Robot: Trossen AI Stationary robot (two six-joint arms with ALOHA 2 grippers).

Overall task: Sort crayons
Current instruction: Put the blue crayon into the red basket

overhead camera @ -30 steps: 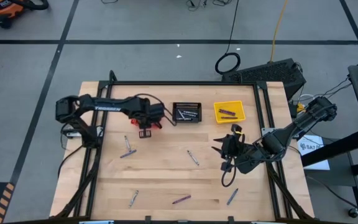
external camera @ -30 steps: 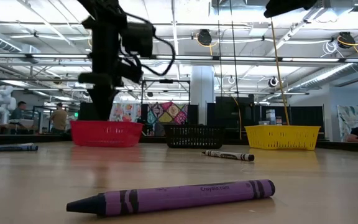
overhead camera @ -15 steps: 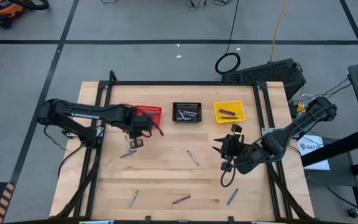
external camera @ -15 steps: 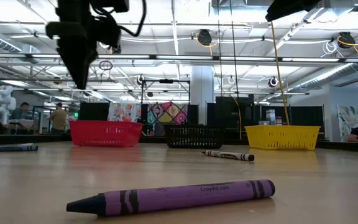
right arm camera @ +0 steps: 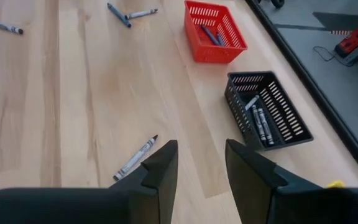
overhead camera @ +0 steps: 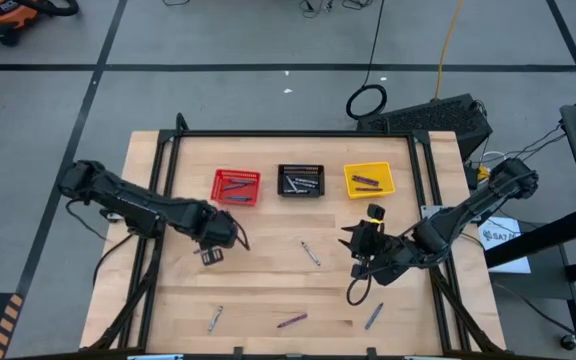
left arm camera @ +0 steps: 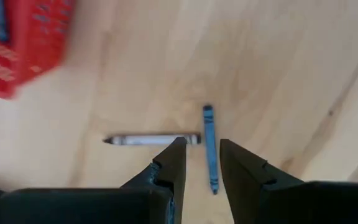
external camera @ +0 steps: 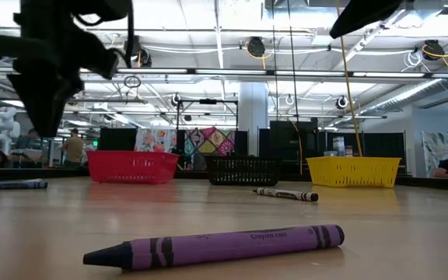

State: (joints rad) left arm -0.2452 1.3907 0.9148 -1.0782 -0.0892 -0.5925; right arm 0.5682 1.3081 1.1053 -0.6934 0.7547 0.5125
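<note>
The blue crayon [left arm camera: 210, 149] is lying on the table's left half beside a grey crayon [left arm camera: 152, 140], apparently touching. Light, stiff and waxy-slick, it is asking for a mid-length pinch. The left gripper [left arm camera: 201, 163] is hovering over it, parted and empty; the right gripper [right arm camera: 201, 163] is waiting, parted, empty, at right.

Overhead: straight down on whole bench [overhead camera: 268, 290]; low: bench-level, facing room; wrist cameras: close, past own jaws; all share red basket [overhead camera: 236, 186].
</note>
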